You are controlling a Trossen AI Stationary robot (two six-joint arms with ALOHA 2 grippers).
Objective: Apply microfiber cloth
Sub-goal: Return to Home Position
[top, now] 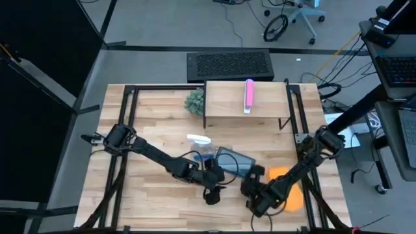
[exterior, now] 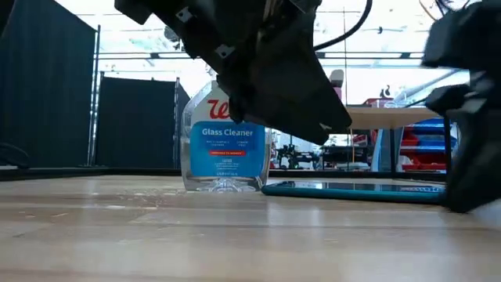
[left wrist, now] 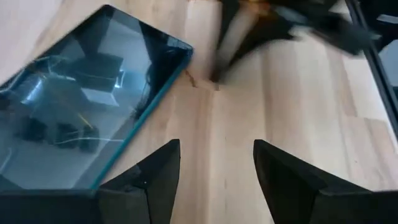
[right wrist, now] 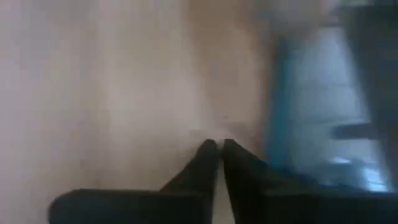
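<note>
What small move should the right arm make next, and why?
Probably push the tablet's near right corner away with the right gripper. It is shut on nothing, the microfiber cloth lies loose on the table beside the tablet, and the left gripper hangs open and empty close by, so a push should straighten the tablet.
</note>
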